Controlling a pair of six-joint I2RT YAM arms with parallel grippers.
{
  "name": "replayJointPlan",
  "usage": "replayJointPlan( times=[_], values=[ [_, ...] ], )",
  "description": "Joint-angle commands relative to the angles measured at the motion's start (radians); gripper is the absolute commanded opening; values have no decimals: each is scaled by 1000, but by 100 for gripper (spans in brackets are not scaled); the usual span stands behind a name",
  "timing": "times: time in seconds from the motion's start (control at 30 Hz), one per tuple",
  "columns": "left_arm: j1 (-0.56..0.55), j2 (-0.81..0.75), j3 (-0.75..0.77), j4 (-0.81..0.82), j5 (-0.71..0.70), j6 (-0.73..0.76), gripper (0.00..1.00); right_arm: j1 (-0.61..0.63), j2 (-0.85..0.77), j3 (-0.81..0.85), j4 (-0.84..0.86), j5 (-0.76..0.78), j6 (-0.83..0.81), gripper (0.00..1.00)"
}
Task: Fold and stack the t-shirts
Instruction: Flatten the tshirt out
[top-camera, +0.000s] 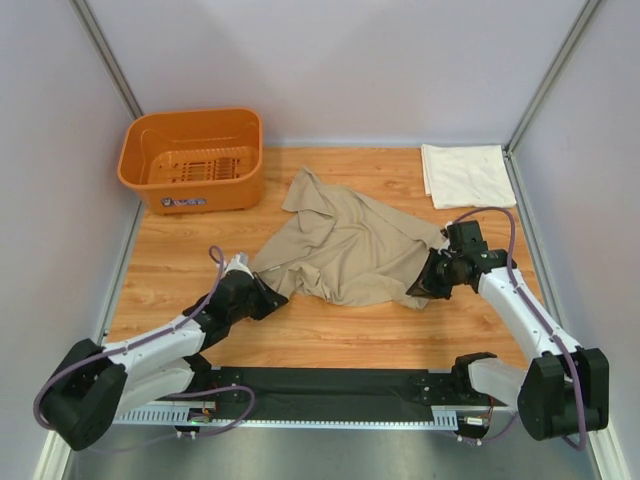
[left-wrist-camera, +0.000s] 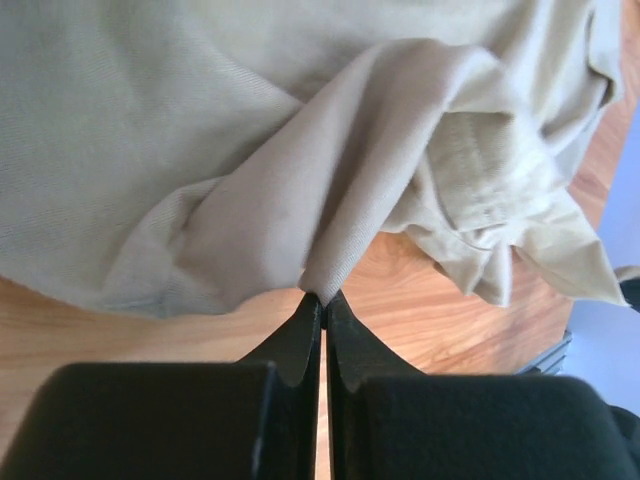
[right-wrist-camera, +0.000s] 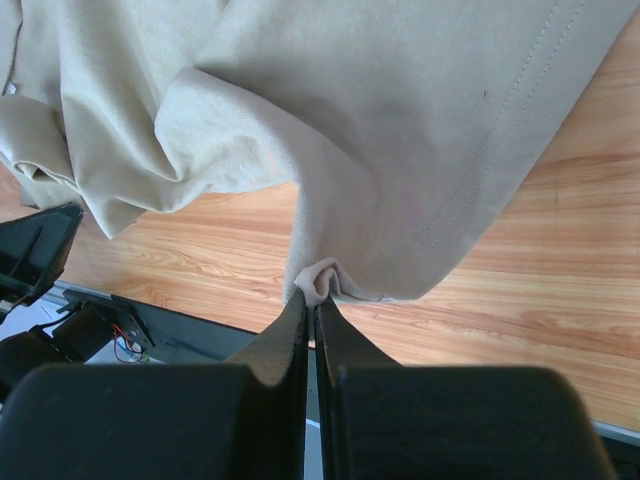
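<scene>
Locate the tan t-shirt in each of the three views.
Top external: tan t-shirt crumpled at the centre.
Left wrist: tan t-shirt fills the upper frame, a fold pinched in the fingers.
Right wrist: tan t-shirt covers the top, its edge pinched in the fingers.
Shared landmark: the wooden tabletop beneath it.

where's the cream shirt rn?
Top view: the cream t-shirt lies folded at the table's far right corner, beyond the right claw and the tan t-shirt, across from the orange basket.

bright even light, soft shadows, sharp
</scene>
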Motion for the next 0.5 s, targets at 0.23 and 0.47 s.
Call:
replayJointPlan(
  times=[0.23, 0.47],
  values=[
    [3, -283, 324, -650, -68, 219, 0, 3, 6, 85, -41, 81, -65, 0],
    [16, -325, 658, -902, -181, 350, 0, -14, 34, 310, -144, 250, -105, 0]
  ],
)
